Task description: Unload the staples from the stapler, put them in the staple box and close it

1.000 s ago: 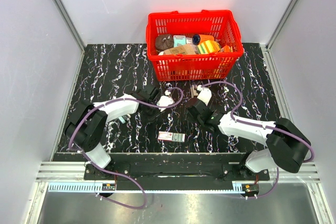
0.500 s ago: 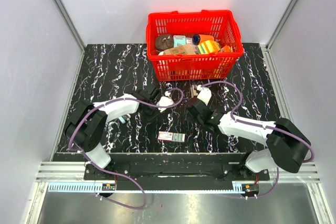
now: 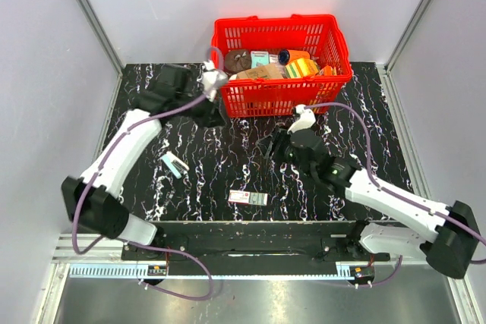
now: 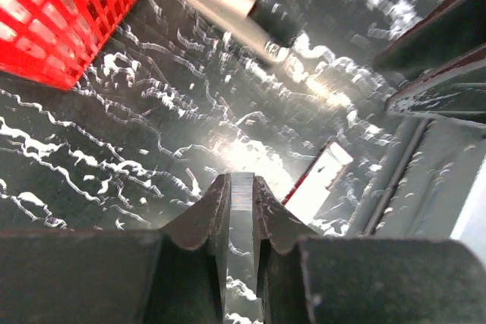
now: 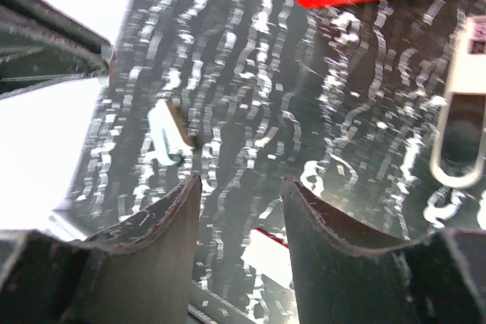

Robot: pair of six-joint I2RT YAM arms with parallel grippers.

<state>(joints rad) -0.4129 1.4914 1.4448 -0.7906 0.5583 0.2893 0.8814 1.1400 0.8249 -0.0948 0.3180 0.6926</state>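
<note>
The slim black stapler (image 4: 239,11) with its silvery rail lies flat on the dark marbled desk (image 3: 152,104), just in front of the red basket (image 3: 282,95) on the side facing the arms. The right gripper (image 5: 241,181) is nearer. Its jaws are parted and empty, and the stapler lies beside them toward the basket, its long axis roughly along their pointing direction. The left gripper (image 4: 241,181), by the basket's left front corner, has its jaws clenched, with the stapler well ahead.
</note>
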